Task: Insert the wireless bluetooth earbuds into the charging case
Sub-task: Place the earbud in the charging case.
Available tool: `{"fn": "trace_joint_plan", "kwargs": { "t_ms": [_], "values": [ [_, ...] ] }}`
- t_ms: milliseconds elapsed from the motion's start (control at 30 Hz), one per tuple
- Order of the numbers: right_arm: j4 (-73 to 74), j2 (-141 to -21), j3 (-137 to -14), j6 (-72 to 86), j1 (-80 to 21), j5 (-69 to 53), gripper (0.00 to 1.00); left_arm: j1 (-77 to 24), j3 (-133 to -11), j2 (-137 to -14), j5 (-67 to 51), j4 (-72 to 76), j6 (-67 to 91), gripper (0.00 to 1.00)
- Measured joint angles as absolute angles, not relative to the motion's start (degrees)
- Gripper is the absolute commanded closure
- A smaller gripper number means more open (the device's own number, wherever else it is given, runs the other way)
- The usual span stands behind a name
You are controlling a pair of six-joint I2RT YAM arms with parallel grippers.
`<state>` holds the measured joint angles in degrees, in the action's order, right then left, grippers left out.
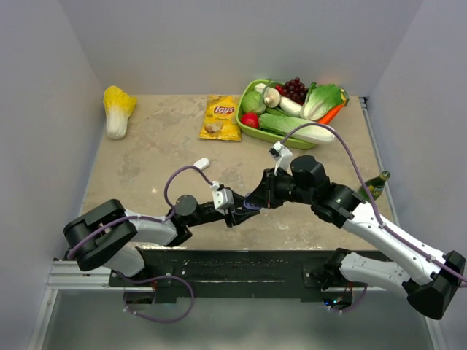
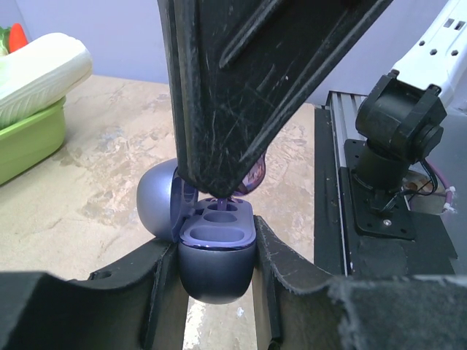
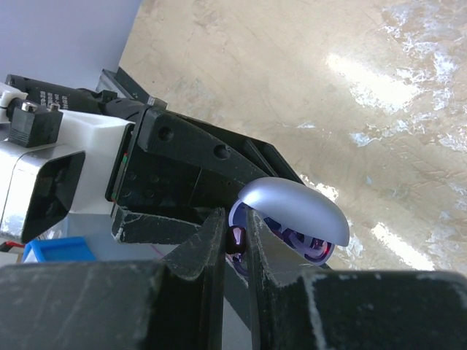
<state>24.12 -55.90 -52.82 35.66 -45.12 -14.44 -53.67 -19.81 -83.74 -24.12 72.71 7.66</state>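
Purple earbud in right gripper; case below

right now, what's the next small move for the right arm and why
Probably ease the right gripper straight down a touch, then open: it pinches an earbud just above an empty socket of the open case, which the left gripper holds.

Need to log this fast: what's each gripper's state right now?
Left gripper: closed on the charging case.
Right gripper: closed on a purplish earbud.
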Motion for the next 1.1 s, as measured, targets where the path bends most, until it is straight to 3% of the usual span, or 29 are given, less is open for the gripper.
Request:
{"fn": "trace_joint_plan", "kwargs": {
  "t_ms": [1100],
  "values": [
    [20.9, -57.9, -51.3, 38.2, -45.8, -13.8, 1.0, -53.9, -20.5, -83.8, -21.7, 71.9, 6.3, 1.0]
  ]
}}
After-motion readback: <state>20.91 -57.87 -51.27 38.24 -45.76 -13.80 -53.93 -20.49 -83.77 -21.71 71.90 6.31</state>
